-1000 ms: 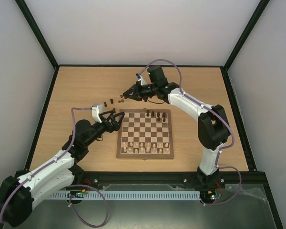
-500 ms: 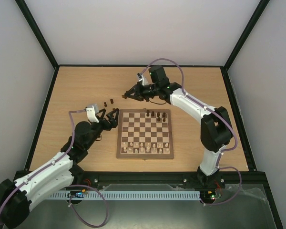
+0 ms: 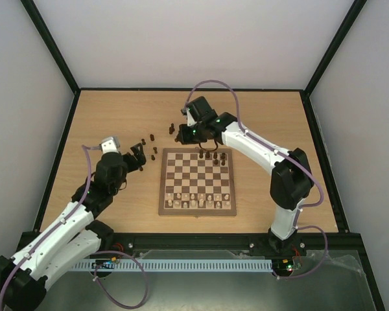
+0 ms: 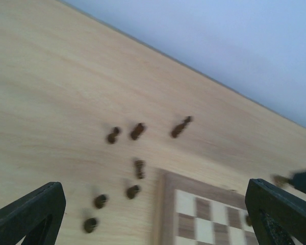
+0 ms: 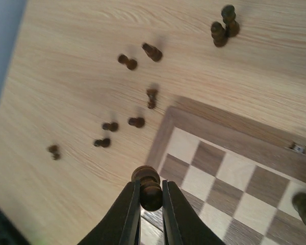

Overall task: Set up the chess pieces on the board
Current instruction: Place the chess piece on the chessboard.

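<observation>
Board (image 3: pixel 163 184) mid-table (image 3: pixel 104 116) in the top view. Pale pieces (image 3: pixel 198 198) fill its two near rows. A few dark chess pieces (image 3: pixel 212 155) stand on the far row, toward the right. More dark ones lie loose on the table off the far-left corner. Right gripper (image 3: pixel 183 136) hangs near that corner. Left gripper (image 3: pixel 140 157) is just left of the board, over bare table.

Left wrist view, blurred. Left gripper (image 4: pixel 153 188) released, fingers spread wide, nothing between them. Several chess pieces (image 4: pixel 137 130) are scattered on the table (image 4: pixel 51 76) ahead. Board corner (image 4: pixel 166 179) shows at lower right of them.

Right wrist view. Right gripper (image 5: pixel 151 196) clenched on one dark held piece (image 5: pixel 149 186), whose round head shows above the fingertips. It hangs over the corner squares of the board (image 5: pixel 166 133). Loose chess pieces (image 5: pixel 136 122) lie on the table (image 5: pixel 66 76) beyond the frame. Two stand close together at the far right. One more dark piece stands on the board at the picture's right edge.
</observation>
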`<move>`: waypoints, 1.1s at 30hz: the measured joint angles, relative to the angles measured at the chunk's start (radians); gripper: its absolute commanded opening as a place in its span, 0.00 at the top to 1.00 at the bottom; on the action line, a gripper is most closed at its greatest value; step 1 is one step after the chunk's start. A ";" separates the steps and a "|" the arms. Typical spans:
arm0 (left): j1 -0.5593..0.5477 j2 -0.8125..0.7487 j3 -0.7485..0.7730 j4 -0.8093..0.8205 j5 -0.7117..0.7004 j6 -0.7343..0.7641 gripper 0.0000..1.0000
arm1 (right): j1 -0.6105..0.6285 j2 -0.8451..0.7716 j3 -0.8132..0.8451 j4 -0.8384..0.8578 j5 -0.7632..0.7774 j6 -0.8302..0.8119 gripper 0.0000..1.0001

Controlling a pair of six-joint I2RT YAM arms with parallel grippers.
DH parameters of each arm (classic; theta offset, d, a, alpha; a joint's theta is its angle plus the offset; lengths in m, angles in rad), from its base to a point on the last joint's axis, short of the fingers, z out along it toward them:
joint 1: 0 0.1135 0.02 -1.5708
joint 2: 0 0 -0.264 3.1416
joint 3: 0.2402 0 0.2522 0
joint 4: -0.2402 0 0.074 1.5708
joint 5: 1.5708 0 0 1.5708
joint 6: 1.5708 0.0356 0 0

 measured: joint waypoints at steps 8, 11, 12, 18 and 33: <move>0.175 0.042 0.000 -0.173 0.006 -0.053 0.01 | 0.081 -0.016 0.000 -0.092 0.173 -0.062 0.89; 0.212 0.108 0.000 -0.220 0.027 -0.074 0.01 | 0.081 -0.028 0.000 -0.108 0.202 -0.075 0.89; 0.215 0.121 0.000 -0.237 0.031 -0.080 0.00 | 0.081 -0.031 0.000 -0.114 0.212 -0.079 0.89; 0.216 0.073 0.000 -0.281 0.057 -0.105 0.01 | 0.080 -0.033 0.000 -0.147 0.270 -0.100 0.88; 0.216 -0.026 0.045 -0.320 0.089 -0.093 0.01 | 0.121 0.067 0.000 -0.219 0.425 -0.143 0.87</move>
